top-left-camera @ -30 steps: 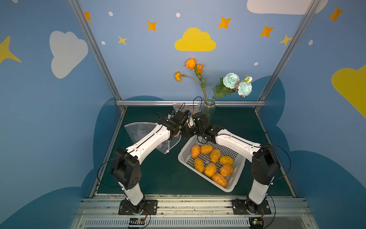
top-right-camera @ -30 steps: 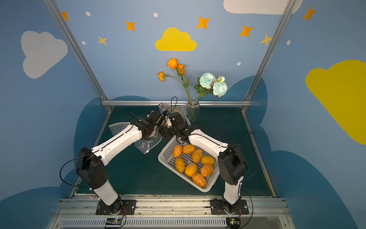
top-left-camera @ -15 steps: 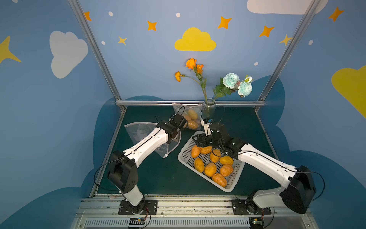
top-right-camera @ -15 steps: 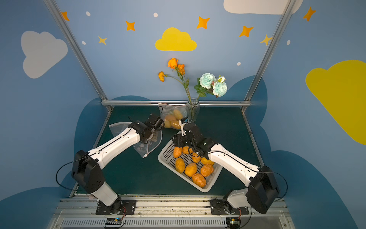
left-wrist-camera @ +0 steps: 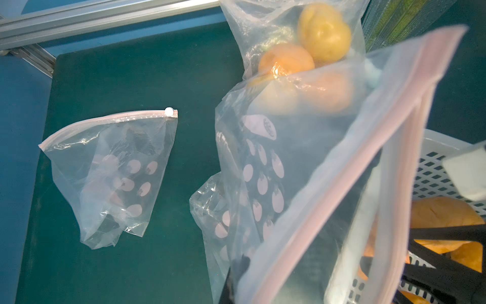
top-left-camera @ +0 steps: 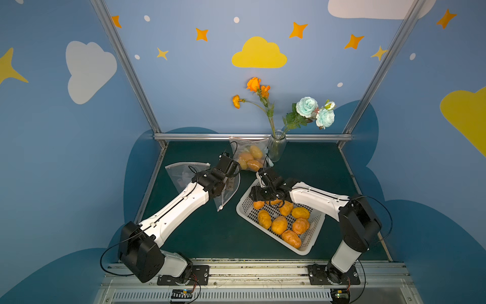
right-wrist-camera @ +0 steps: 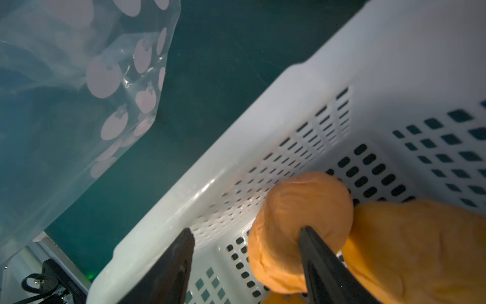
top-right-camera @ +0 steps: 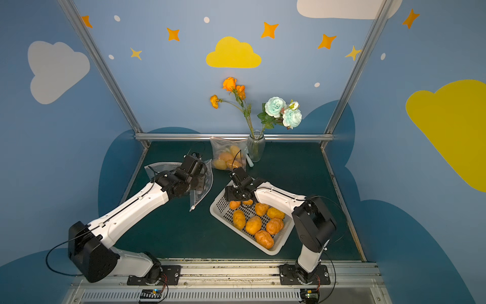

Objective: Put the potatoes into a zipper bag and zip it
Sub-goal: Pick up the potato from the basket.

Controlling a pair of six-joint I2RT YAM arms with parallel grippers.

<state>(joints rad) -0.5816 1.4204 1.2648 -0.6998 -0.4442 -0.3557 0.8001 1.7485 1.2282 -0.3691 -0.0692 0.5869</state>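
Tabletop (top-left-camera: 210, 237): dark green, with both arms reaching in over it. Left arm (top-left-camera: 184, 202) stretched toward the middle. Right arm (top-left-camera: 315, 194) bent down into the white basket (top-left-camera: 310, 246), which sat angled on the right half.

Held zipper bag (top-left-camera: 232, 193) hung from the left jaws, which were pinched tight on its rim. It was near the basket's corner but not touching it. In the left wrist view its pink zip strips diverged, so the mouth looked parted, and no potato showed inside it.

A filled bag (top-right-camera: 227, 155) leaned at the rear rail just beside the glass vase (top-right-camera: 255, 147), with several potatoes already in it. A spare bag (left-wrist-camera: 110, 171) lay flat and empty on the tabletop behind the left arm.

Potatoes (top-left-camera: 280, 225): roughly eight loose in the basket.

Right jaws stood moderately apart, low in the basket's far corner. One finger (right-wrist-camera: 315, 250) sat against the target potato (right-wrist-camera: 297, 208), the other over the basket wall. No grip yet.

Step, as judged: picking a potato for the held bag. The next move needs the right jaws centred on that potato and closed firmly, since the lumpy skin may slip. It then needs a lift clear of the wall and a drop into the parted mouth.
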